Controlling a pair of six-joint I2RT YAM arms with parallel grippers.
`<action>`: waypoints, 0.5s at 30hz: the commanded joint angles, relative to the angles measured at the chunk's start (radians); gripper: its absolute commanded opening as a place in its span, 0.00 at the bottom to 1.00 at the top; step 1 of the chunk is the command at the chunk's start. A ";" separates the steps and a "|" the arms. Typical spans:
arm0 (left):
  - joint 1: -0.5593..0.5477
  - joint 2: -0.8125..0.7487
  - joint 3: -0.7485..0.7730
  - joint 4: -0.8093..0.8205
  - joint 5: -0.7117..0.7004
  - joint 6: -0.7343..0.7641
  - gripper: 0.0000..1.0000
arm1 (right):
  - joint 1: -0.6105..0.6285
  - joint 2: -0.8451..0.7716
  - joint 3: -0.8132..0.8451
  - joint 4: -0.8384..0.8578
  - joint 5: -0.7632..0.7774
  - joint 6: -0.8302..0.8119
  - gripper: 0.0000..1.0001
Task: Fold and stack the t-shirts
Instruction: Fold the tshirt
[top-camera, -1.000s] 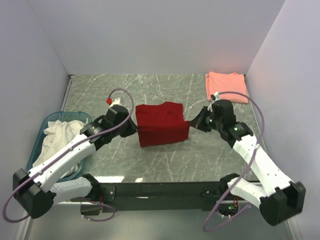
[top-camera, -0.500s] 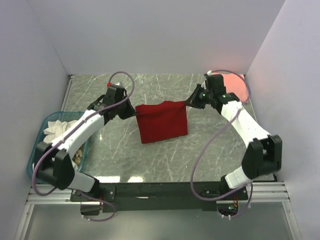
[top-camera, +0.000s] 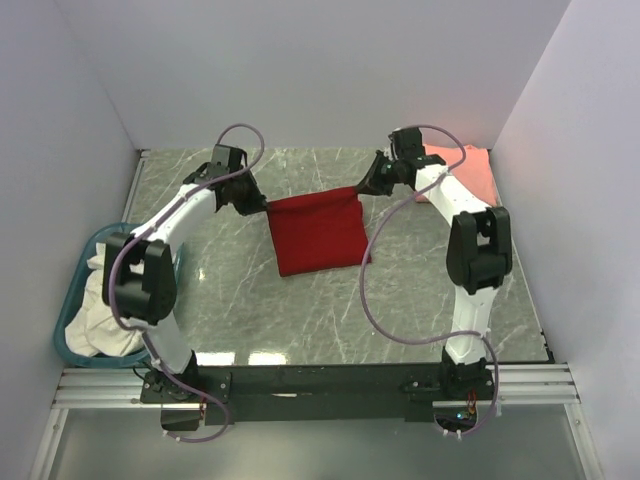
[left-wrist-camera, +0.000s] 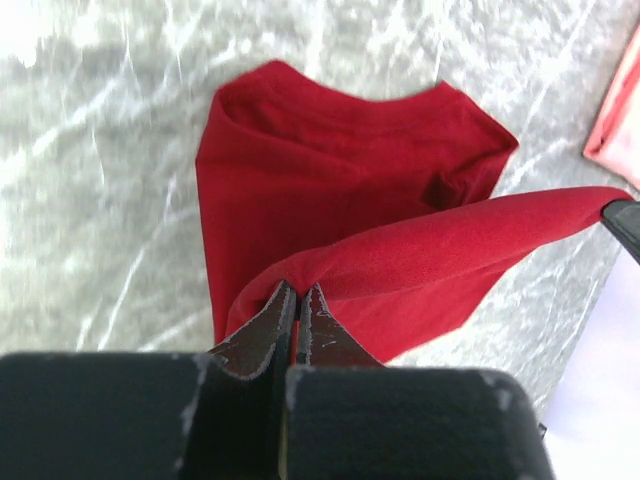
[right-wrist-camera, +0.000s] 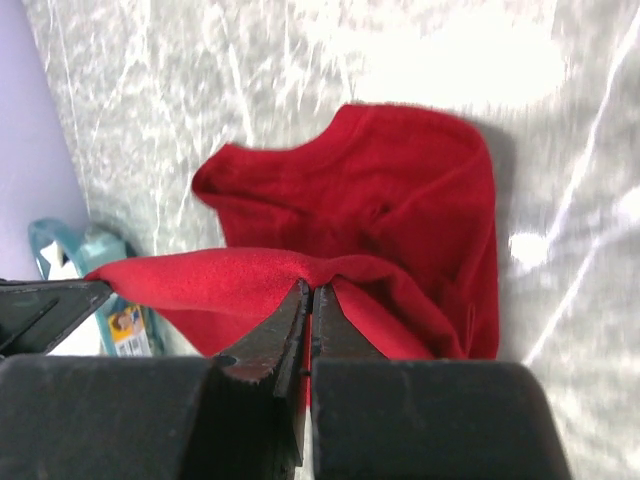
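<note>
The deep red t-shirt (top-camera: 317, 232) hangs stretched between both grippers above the marble table, its lower part draped on the surface. My left gripper (top-camera: 262, 207) is shut on its left corner (left-wrist-camera: 296, 283). My right gripper (top-camera: 362, 192) is shut on the right corner (right-wrist-camera: 310, 283). The red cloth (left-wrist-camera: 340, 170) (right-wrist-camera: 380, 200) below each wrist lies in loose folds. A salmon-pink t-shirt (top-camera: 470, 170) lies folded at the far right corner, partly behind the right arm; its edge (left-wrist-camera: 620, 120) shows in the left wrist view.
A teal basket (top-camera: 75, 300) holding white cloth (top-camera: 100, 325) stands at the near left, its corner (right-wrist-camera: 70, 260) visible in the right wrist view. White walls close in the table (top-camera: 300, 310) on the left, back and right.
Both arms have stretched toward the back of the table, carrying the red t-shirt's held edge down and away. The cloth is now pulled taut between them, farther back than before.
</note>
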 joint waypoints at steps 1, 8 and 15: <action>0.026 0.070 0.093 -0.011 0.018 0.041 0.00 | -0.030 0.075 0.128 -0.003 -0.010 -0.019 0.00; 0.069 0.216 0.213 -0.028 0.053 0.063 0.09 | -0.057 0.213 0.280 -0.028 -0.053 -0.021 0.30; 0.097 0.215 0.319 -0.066 0.059 0.088 0.64 | -0.064 0.119 0.183 -0.022 0.020 -0.053 0.41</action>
